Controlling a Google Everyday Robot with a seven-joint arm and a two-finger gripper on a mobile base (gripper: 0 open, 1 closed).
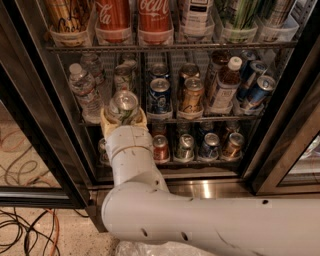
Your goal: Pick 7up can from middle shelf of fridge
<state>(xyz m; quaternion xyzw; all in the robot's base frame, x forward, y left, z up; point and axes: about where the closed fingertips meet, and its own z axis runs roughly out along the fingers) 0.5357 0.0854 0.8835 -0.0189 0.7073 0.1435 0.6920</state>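
My gripper [123, 114] sits on the end of the white arm, at the left front of the middle shelf [200, 120] of the fridge [282, 125]. Its cream fingers [105, 120] are shut on the 7up can [122, 105]. The can has a silver top and a pale green body, and it is held upright at about the level of the shelf's front rail. Another can [123, 75] stands behind it in the same lane. The arm hides the lower part of the held can.
On the middle shelf stand water bottles [85, 92], a blue can [160, 96], a gold-brown can [192, 95], a brown bottle [225, 85] and blue cans [257, 90]. Coca-Cola cans [155, 15] stand on the rack above, several cans [185, 147] below. Cables [30, 225] lie on the floor at left.
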